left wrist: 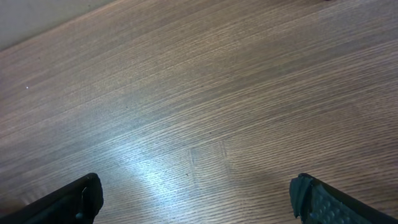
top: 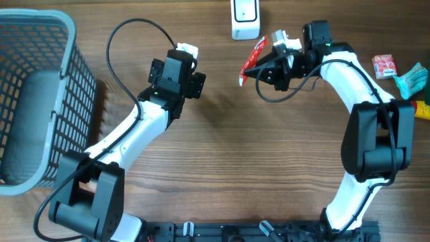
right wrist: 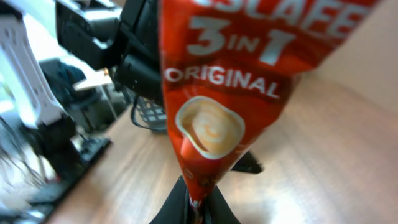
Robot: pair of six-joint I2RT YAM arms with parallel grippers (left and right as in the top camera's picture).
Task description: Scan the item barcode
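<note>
**Coffee sachet pinched in the right gripper, close to the scanner**

A grey mesh basket (top: 40, 94) stands at the left edge of the wooden table (top: 269, 154). From overhead its inside shows only as a plain grey surface, and I cannot make out any item in it.

The red 3-in-1 coffee sachet (right wrist: 230, 112) is off the table, clamped in the right gripper (right wrist: 196, 205). The two black fingers are closed on the packet's narrow lower end. In the right wrist view the printed face with "ORIGINAL" and a coffee cup picture is turned toward the camera, and the packet widens away from the jaws. From overhead the sachet sits just below and to the right of the white barcode scanner (top: 245, 19), near it but not touching.

The left gripper (left wrist: 196, 186) stands wide apart over bare wood and holds nothing.

At the table's right edge lie a small pink packet (top: 384, 65), a teal packet (top: 411, 78) and a yellow item (top: 422, 109), well apart from the sachet.
</note>
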